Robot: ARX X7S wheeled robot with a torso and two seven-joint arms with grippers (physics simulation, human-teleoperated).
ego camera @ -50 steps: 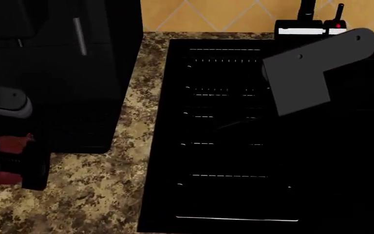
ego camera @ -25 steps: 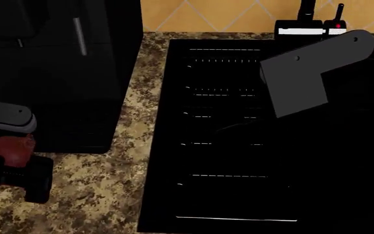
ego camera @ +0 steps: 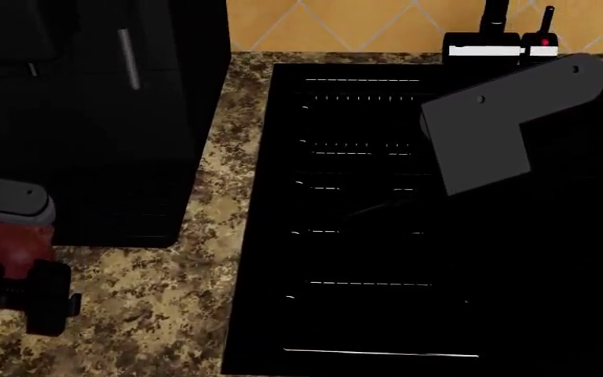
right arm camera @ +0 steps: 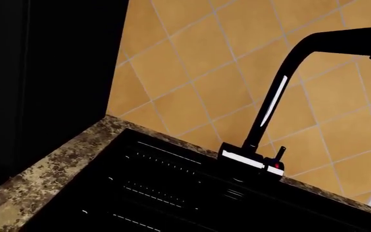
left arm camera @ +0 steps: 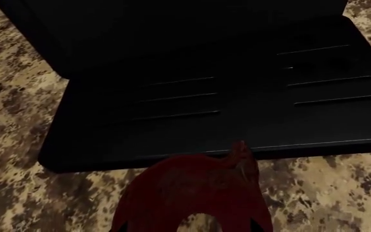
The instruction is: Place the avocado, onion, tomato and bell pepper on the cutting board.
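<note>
Dark maroon bulb with a papery tip, the onion (left arm camera: 195,195), sits clamped in the left gripper (ego camera: 13,275) jaws, lifted clear of the speckled granite counter (ego camera: 166,306). In the head view it hangs at the near left edge, beside a black appliance (ego camera: 92,118); held off the surface, presumably so it can be carried rather than dragged. The cutting board is in no view, nor are the avocado, tomato and bell pepper. The right arm (ego camera: 501,118) is parked high over the black sink (ego camera: 375,236), out of the way; its jaws are not visible. Faucet (right arm camera: 282,96) stands against the tan tile wall (right arm camera: 192,58).
</note>
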